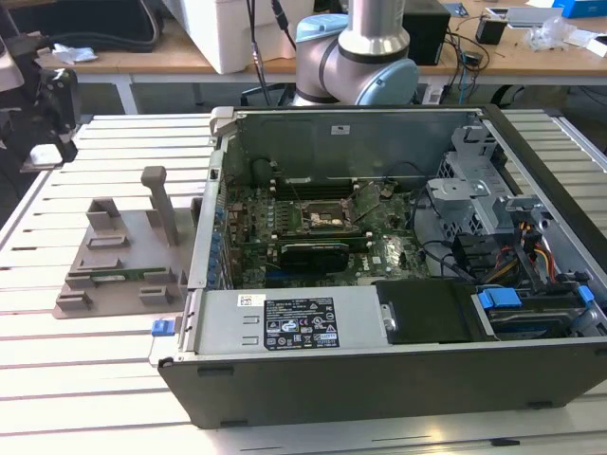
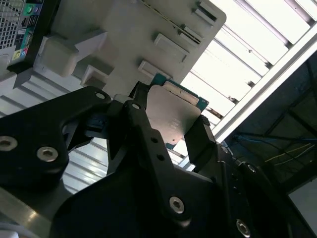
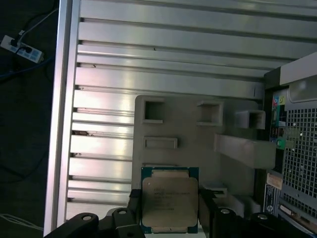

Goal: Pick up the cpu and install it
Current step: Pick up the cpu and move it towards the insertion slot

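The cpu (image 3: 169, 206), a flat square chip with a silvery top and a thin green rim, sits between my gripper's (image 3: 169, 210) two black fingers, which press on its opposite edges. In the second wrist view the cpu (image 2: 173, 116) shows from below, in the same hold by the gripper (image 2: 171, 120). It hangs above the left side of the grey parts fixture (image 3: 198, 134), off its surface. In the exterior view the arm's dark wrist end (image 1: 43, 100) is at the left edge, away from the open computer case (image 1: 379, 360). The motherboard's socket (image 1: 318, 216) lies open inside the case.
The grey fixture (image 1: 114, 275) lies on the slatted aluminium table (image 1: 85, 379) left of the case and holds a green memory stick (image 1: 119, 277). A black card (image 1: 313, 251) sits below the socket. Drive cages and cables (image 1: 512, 256) crowd the case's right side.
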